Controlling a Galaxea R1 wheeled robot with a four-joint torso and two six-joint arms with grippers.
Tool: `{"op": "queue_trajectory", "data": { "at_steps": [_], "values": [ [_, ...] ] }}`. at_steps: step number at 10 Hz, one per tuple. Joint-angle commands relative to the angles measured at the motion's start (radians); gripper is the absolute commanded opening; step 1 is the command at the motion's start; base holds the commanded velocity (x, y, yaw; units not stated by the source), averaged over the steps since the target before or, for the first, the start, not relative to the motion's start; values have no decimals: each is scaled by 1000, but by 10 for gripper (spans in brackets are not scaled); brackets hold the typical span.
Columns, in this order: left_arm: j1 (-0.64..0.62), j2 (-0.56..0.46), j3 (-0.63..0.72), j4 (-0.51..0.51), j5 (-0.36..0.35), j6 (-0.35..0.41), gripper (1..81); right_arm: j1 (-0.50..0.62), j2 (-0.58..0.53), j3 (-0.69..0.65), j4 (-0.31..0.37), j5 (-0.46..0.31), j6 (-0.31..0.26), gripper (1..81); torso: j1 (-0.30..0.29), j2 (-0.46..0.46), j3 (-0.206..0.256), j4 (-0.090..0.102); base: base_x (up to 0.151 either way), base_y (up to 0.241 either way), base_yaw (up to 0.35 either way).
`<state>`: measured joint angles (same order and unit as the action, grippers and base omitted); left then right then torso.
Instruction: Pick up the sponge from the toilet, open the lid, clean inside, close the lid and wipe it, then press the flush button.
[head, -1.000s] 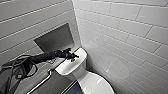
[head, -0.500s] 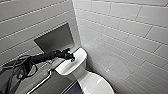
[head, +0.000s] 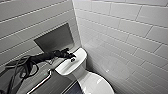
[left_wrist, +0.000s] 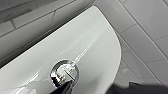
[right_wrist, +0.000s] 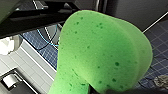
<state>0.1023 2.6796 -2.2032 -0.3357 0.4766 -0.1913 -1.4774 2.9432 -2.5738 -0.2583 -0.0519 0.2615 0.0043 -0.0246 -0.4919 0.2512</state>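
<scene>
The toilet (head: 82, 75) stands in a tiled corner; the tank top (head: 65, 68) has its long back edge along the left wall (head: 27, 22), below a dark niche (head: 55, 38), and its rounded end near the right wall (head: 130, 40), with a narrow strip of tile between them; the space above the tank top is free apart from the arm; a chrome rail (head: 40, 83) runs along the left wall beside the toilet.

The left arm (head: 42, 58) reaches in nearly level from the left, cables looped under it, and ends over the middle of the tank top; the left gripper (head: 71, 56) hangs just above the button (head: 73, 60); in the left wrist view a dark tip of it sits at the button's near rim, seemingly touching, and the button shows there as a round shiny disc; whether this pincer is released or clenched I cannot tell.

The lid (head: 96, 83) lies down flat over the bowl, white and bare, well apart from the arm.

The sponge (right_wrist: 100, 50) shows large in the right wrist view, bright green, pitted and folded over on itself; the right gripper (right_wrist: 93, 89) is clenched on its lower end and holds it in the air above a blue-tiled floor (right_wrist: 162, 65).
</scene>
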Motion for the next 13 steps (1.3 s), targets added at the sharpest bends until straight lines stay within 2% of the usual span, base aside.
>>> {"op": "queue_trajectory", "data": {
  "at_steps": [1, 3, 4, 8, 13],
  "values": [
    [-177, -3, -35, 7, 34, 3, 811, -18, 6, 18, 1, -78, -2, 10, 0, 0, 0, 0, 0, 0, 0],
    [-177, -3, -36, 7, 34, 3, 811, -18, 6, 20, 1, -78, -2, 10, 0, 0, 0, 0, 0, 0, 0],
    [-177, -4, -36, 9, 34, 3, 10, -18, 6, 18, 1, -78, -2, 10, 0, 0, 0, 0, 0, 0, 0],
    [-169, -4, -41, 7, 34, 3, 10, -18, 6, 18, 1, -78, -2, 10, 0, 0, 0, 0, 0, 0, 0],
    [-135, 25, -124, 11, 33, 3, 10, -18, 6, 17, 4, -78, -1, 10, 0, 0, 0, 0, 0, 0, 0]
  ]
}}
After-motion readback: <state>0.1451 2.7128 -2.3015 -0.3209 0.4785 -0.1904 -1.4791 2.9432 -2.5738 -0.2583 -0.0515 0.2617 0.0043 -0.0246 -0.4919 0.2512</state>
